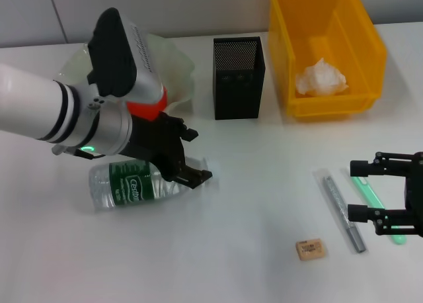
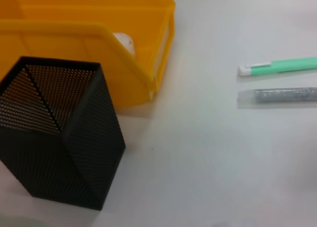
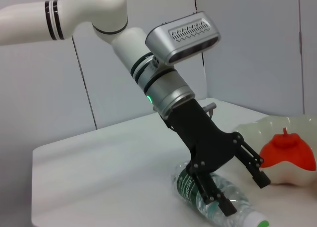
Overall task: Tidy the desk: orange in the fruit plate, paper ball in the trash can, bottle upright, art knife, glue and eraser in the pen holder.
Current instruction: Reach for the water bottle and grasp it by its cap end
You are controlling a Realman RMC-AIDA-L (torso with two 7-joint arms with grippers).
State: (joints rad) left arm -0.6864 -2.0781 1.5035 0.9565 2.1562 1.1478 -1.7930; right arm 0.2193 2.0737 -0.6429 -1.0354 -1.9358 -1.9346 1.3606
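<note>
Nearest you, at five o'clock, the eraser [image 1: 310,249] lies loose on the white table [image 1: 251,263]; grey glue and green art knife lie just beside each other at four o'clock, the right gripper [image 1: 360,190] hovering over the art knife, fingers spread wide, holding nothing; left gripper [image 1: 187,159] at nine o'clock straddles the bottle [image 1: 135,184], which lies on its side, fingers wide and apparently not yet closed on it; done, you'd judge: orange [image 3: 288,152] in the fruit plate [image 1: 178,68], paper ball [image 1: 320,78] in the trash can [image 1: 324,45]; left: bottle upright, three items into the pen holder [image 1: 238,78] at twelve; plain pale panelled wall behind.
</note>
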